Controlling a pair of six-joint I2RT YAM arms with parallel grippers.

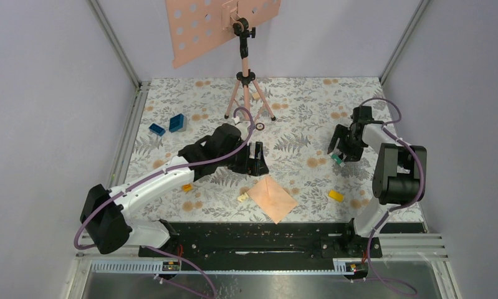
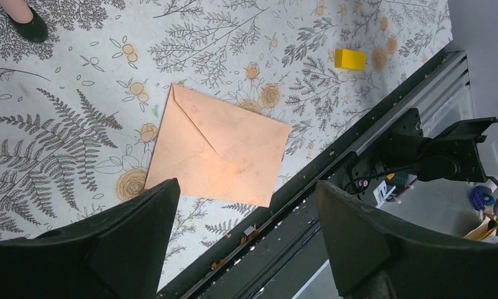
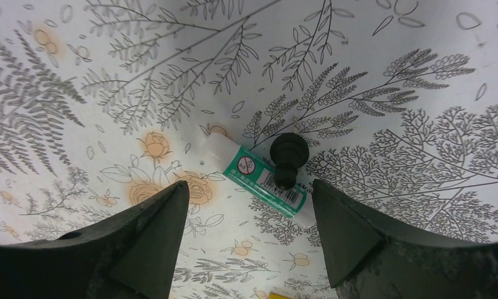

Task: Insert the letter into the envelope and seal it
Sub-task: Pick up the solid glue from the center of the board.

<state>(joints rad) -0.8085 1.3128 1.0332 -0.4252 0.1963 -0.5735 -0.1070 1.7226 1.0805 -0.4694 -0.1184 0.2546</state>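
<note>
Top external view: the peach envelope (image 1: pixel 272 197) lies flat on the floral table (image 1: pixel 296 124), centre, close to the near edge, one corner pointing at the rail.
Envelope flap: in the left wrist view the envelope (image 2: pixel 218 152) shows its seam side with the flaps folded down. Whether they are glued cannot be told.
Letter: not visible in any view. It is probably already inside the envelope.
Left hand: the left hand (image 1: pixel 257 159) hangs above the table just beyond the envelope's far corner, fingers spread and holding nothing. It seems parked there to keep the envelope in its camera's sight.
Right hand: the right hand (image 1: pixel 341 149) is spread and empty, over a green-and-white glue stick (image 3: pixel 258 177) lying on the table at far right. It is likely lined up to pick the stick up for sealing.
Obstacle: a black cap (image 3: pixel 288 156) sits against the glue stick and could be knocked or crowd the grasp.
Nearby: a yellow block (image 1: pixel 336 195) lies to the right of the envelope, and a small cream piece (image 1: pixel 242 197) lies just left of the envelope.
Far off: blue blocks (image 1: pixel 176 123) and a tripod (image 1: pixel 246 87) stand well apart.
</note>
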